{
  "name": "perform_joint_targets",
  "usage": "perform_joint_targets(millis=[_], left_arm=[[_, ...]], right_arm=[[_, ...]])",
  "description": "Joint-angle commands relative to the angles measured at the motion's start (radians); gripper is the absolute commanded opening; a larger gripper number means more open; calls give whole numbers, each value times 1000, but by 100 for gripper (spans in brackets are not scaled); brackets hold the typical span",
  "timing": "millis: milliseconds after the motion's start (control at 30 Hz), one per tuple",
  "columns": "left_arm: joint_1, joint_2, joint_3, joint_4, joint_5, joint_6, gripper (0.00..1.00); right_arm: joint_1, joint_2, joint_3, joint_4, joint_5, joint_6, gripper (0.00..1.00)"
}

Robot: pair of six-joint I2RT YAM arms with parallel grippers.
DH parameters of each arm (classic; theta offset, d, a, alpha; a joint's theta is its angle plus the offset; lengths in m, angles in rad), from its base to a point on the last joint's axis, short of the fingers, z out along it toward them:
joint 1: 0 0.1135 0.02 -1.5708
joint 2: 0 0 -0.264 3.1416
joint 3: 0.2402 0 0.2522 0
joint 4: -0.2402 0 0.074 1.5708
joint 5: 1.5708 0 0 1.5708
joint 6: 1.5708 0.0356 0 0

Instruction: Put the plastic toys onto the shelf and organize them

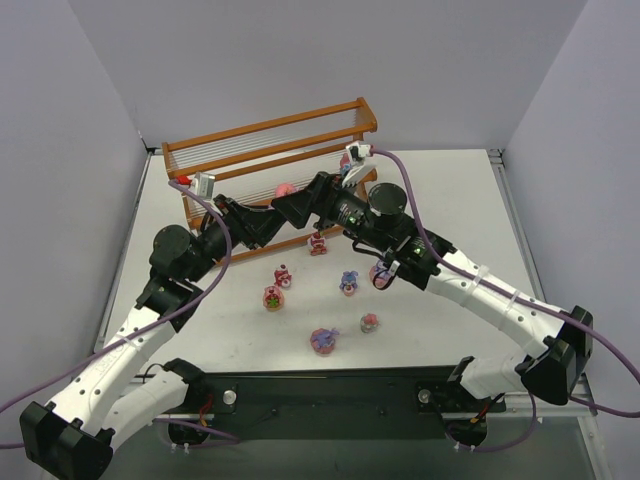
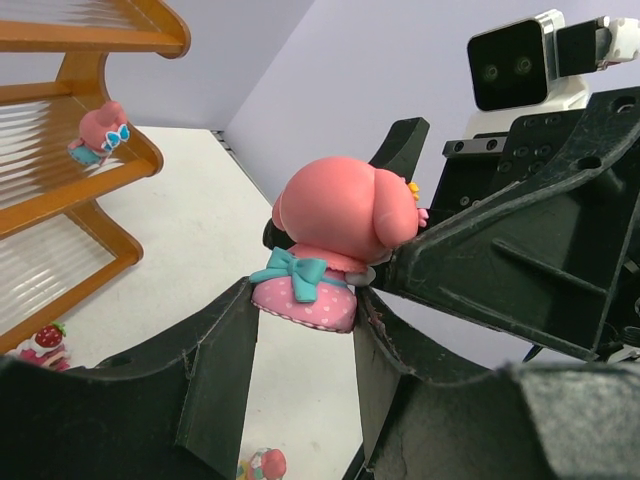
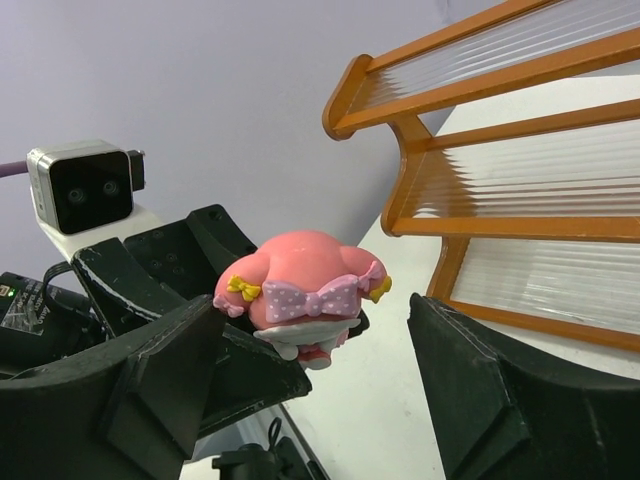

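Note:
A pink plastic toy (image 2: 340, 225) with a teal bow and a dotted base is up off the table, and my left gripper (image 2: 305, 305) is shut on its base. The top view has this toy (image 1: 284, 189) just in front of the shelf (image 1: 270, 130). My right gripper (image 3: 310, 370) stands open around the same toy (image 3: 305, 285); its right finger is well clear of it. Both grippers meet there, left gripper (image 1: 283, 202), right gripper (image 1: 302, 196). Another pink toy (image 2: 100, 135) sits on a middle tier of the shelf (image 2: 100, 40). Several toys stand on the table, among them a red one (image 1: 272, 297) and a purple one (image 1: 324, 340).
The orange-brown shelf (image 3: 500, 130) stands at the back of the white table (image 1: 450, 200), close to both grippers. More loose toys (image 1: 349, 282) lie under the right arm's forearm. A strawberry toy (image 2: 45, 345) stands by the shelf's foot. Grey walls close in the left and right sides.

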Motion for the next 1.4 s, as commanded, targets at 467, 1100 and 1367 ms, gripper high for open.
perform_joint_targets(millis=[467,1100,1367], left_arm=[[-2,-16,4,51,-30,23,0],[-4,-18,4,57,-62,16,0],[-2,-18,2,62,-67,13,0]], right_arm=[[0,57,95,82,-11,22,69],[17,64,111,30,1,5,73],[23,67,112,24,9,2,69]])
